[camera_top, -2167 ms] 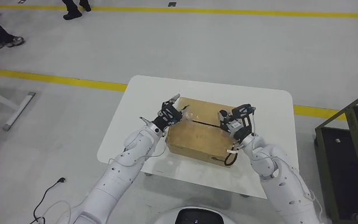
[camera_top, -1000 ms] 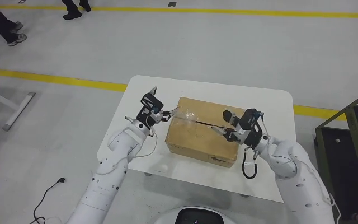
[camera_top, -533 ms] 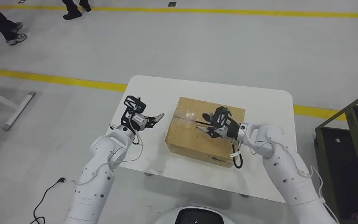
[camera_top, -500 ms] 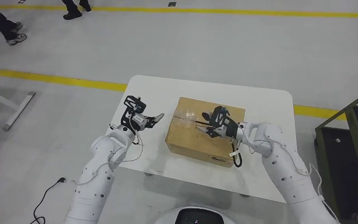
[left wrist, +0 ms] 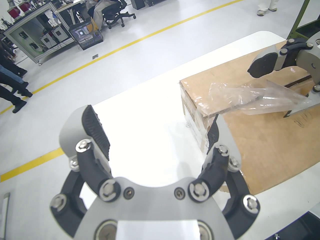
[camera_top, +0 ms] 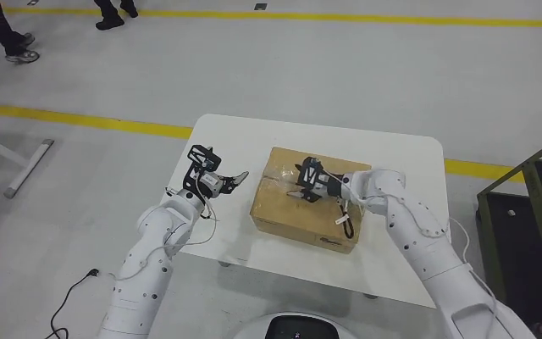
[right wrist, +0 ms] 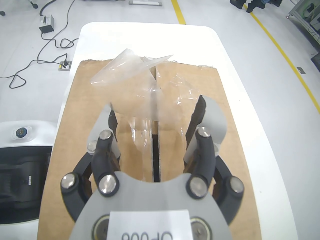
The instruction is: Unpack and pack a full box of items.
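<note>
The brown cardboard box sits mid-way on the white table, flaps down. A strip of clear packing tape stands lifted and crumpled over the end of its centre seam nearest the left arm. Over the last couple of seconds the left jaws have backed off the box; they now hang wide open just beside that end, above the table, holding nothing. The right jaws have travelled along the seam from the far end and sit wide open low over the top, straddling the seam and the loose tape without gripping it. The seam shows as a dark slit, so the seal seems mostly undone. Likely next: pinch the tape away, then raise the flaps. Unpacking has not begun.
</note>
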Motion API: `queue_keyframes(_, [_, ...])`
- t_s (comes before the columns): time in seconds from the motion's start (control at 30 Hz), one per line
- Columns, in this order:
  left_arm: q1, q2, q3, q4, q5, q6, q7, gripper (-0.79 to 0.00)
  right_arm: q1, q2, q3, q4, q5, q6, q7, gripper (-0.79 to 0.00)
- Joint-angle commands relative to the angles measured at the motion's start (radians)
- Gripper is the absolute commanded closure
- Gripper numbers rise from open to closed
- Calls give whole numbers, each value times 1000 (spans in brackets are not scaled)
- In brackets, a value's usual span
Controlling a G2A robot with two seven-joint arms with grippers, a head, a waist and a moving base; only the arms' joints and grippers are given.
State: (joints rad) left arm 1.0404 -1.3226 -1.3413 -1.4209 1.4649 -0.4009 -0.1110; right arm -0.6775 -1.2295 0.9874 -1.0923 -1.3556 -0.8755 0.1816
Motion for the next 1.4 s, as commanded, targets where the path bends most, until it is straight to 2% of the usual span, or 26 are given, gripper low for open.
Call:
queue_keyframes(0.0, [0, 0, 0, 0, 0, 0, 0, -785, 23, -8, -23, 32, -12, 5, -15, -317])
queue_keyframes(0.13, [0, 0, 0, 0, 0, 0, 0, -785, 61, -22, -62, 86, -39, 15, -40, -154])
queue_keyframes(0.17, [0, 0, 0, 0, 0, 0, 0, -785, 69, -25, -70, 96, -47, 19, -46, -37])
queue_keyframes(0.2, [0, 0, 0, 0, 0, 0, 0, -785, 75, -27, -77, 103, -56, 23, -52, 0])
queue_keyframes(0.47, [0, 0, 0, 0, 0, 0, 0, -785, 93, -23, -72, 93, -110, 56, -72, 0])
queue_keyframes(0.67, [0, 0, 0, 0, 0, 0, 0, -785, 70, 0, -35, -14, -178, 62, -33, 0])
queue_keyframes(0.87, [-1, -1, 14, -1, -35, -9, -22, -785, 28, 33, -7, -147, -356, 67, -7, 0])
queue_keyframes(1.17, [-2, 3, 15, 6, -70, -16, -59, -785, -80, 90, 52, -281, -647, 143, -128, 0])
queue_keyframes(1.23, [-2, 3, 15, 6, -71, -16, -61, -785, -100, 94, 69, -279, -631, 163, -172, 0])
queue_keyframes(1.37, [-2, 3, 15, 6, -71, -16, -61, -785, -100, 94, 69, -279, -631, 163, -172, 0])
